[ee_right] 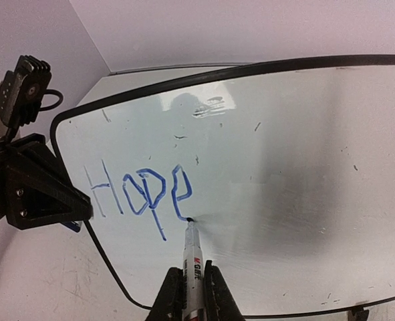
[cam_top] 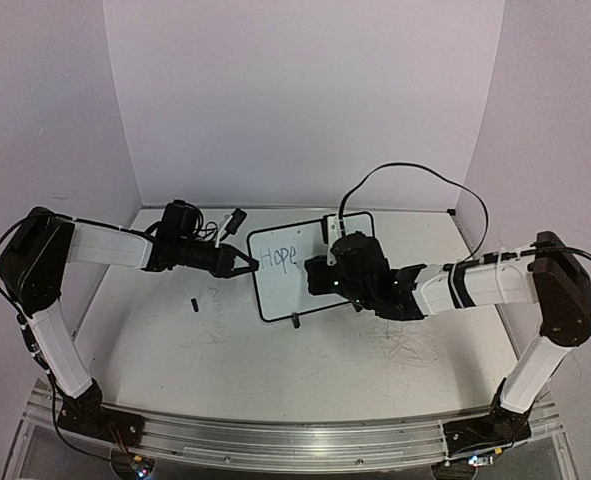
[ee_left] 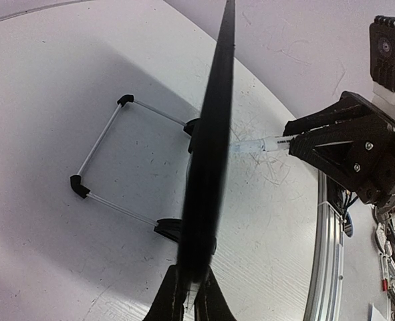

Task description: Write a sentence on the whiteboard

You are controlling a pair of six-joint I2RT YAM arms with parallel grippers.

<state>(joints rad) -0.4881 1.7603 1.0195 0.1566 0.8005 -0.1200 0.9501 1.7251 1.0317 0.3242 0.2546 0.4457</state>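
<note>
Support comes from the left side: the left gripper (cam_top: 250, 265) is closed on the left edge of the whiteboard (cam_top: 300, 295), pinching its thin black frame. I judge it grips there so that the board does not slide or tip back when the marker presses on it. On the table (cam_top: 175, 345) in front of this arm lies a small black piece (cam_top: 193, 303), maybe a cap, but it is too small to be sure.

The whiteboard is at the middle of the table, between the two arms. It leans on a wire stand (ee_left: 100, 167) behind it, so its face is turned toward the right arm. On the face there is only one word, "Hope", in blue, near the left edge.

Further right, the right gripper (ee_right: 190, 297) is clamped on a marker (ee_right: 192, 261), whose tip touches the board at the foot of the last letter. The wide white area to the right is blank, but the word looks complete, so the task seems near its end.
</note>
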